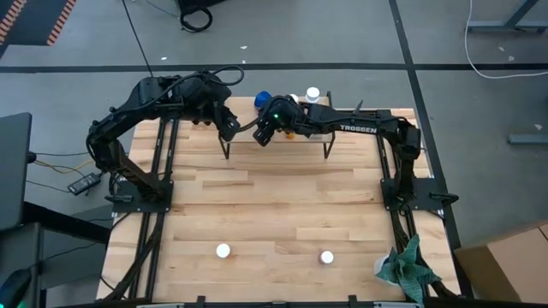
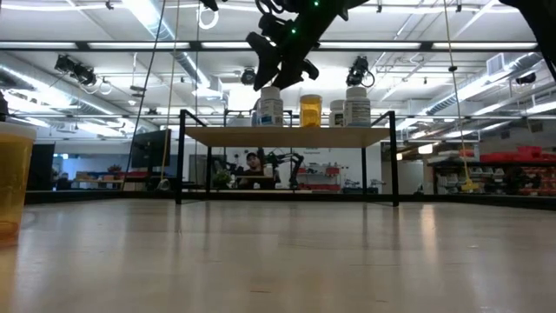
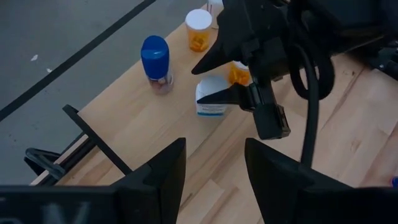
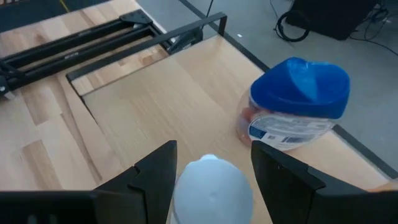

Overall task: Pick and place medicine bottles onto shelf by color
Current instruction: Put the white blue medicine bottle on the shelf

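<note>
The shelf (image 1: 244, 107) stands at the table's far edge, and in the low view (image 2: 287, 136) it carries several bottles. My right gripper (image 4: 213, 149) is open, its fingers on either side of and just above the cap of a white bottle (image 4: 211, 186) standing on the shelf. A blue-topped bottle (image 4: 298, 99) stands beside it. My left gripper (image 3: 214, 162) is open and empty over the shelf's left end. From there I see the blue-topped bottle (image 3: 155, 59), an orange bottle (image 3: 199, 28) and the white bottle (image 3: 208, 106).
Two white-capped bottles (image 1: 223, 251) (image 1: 326, 257) stand near the table's front edge. A teal cloth (image 1: 407, 269) lies at the front right corner. An orange bottle (image 2: 13, 174) stands close to the low camera. The table's middle is bare wood.
</note>
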`<state>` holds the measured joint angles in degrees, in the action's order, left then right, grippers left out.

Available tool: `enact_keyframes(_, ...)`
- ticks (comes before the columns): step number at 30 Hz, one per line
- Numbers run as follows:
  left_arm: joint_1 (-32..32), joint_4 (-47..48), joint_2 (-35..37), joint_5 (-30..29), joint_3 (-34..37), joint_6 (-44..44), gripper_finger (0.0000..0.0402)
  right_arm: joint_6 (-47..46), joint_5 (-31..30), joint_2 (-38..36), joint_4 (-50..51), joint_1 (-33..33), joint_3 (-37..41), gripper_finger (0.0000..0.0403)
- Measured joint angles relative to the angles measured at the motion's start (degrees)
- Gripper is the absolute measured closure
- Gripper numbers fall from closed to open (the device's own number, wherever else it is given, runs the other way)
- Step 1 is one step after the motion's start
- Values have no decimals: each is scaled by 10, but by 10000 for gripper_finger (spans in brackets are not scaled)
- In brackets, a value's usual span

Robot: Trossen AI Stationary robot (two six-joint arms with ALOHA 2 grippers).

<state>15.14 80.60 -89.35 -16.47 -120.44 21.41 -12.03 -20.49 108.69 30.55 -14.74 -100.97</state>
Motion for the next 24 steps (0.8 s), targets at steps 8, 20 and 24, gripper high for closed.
enact_keyframes(8, 0, 1, 0, 0, 0, -1, 230, -2, 6, 2, -20, 0, 0, 189)
enact_keyframes(20, 0, -9, -3, 0, 0, 6, 230, 0, 11, -32, -7, 4, -32, 189)
enact_keyframes(24, -8, -27, -6, 0, -1, 6, 230, 0, 11, -50, 73, 14, -84, 189)
